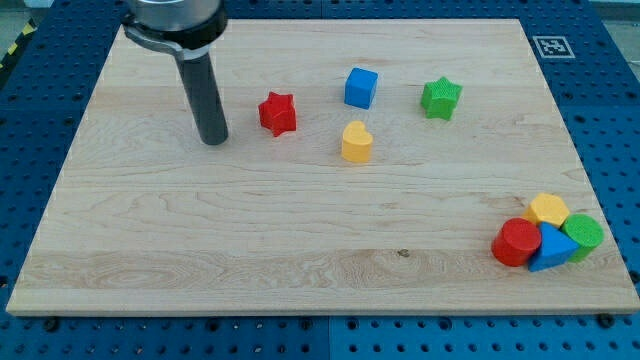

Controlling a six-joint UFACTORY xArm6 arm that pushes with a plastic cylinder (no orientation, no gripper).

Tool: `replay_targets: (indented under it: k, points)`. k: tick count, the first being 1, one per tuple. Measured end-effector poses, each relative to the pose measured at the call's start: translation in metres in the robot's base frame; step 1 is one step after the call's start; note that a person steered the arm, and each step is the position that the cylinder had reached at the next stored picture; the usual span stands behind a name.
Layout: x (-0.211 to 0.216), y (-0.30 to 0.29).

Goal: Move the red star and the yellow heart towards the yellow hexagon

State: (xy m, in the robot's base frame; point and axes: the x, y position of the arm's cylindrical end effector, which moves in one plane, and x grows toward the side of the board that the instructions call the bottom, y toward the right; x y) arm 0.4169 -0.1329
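Observation:
The red star [278, 113] lies on the wooden board at upper centre-left. The yellow heart [356, 142] sits to its right and slightly lower. The yellow hexagon [548, 209] is at the lower right, in a tight cluster of blocks. My tip [214, 140] rests on the board to the left of the red star, with a small gap between them. The rod rises from it toward the view's top.
A blue cube [361, 87] and a green star [440, 98] lie above and right of the heart. A red cylinder [516, 243], a blue triangle [552, 249] and a green cylinder [584, 234] crowd the hexagon. The board's right edge [585, 150] is near that cluster.

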Motion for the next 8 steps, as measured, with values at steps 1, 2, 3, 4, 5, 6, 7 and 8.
replay_targets:
  k: [1,2,3,4,5,6,7,8]
  points:
    - [-0.043,0.016]
    - [-0.045,0.022]
    - [-0.036,0.049]
    - [-0.036,0.096]
    - [-0.03,0.121]
    - [-0.001,0.126]
    - [0.02,0.144]
    - [0.027,0.175]
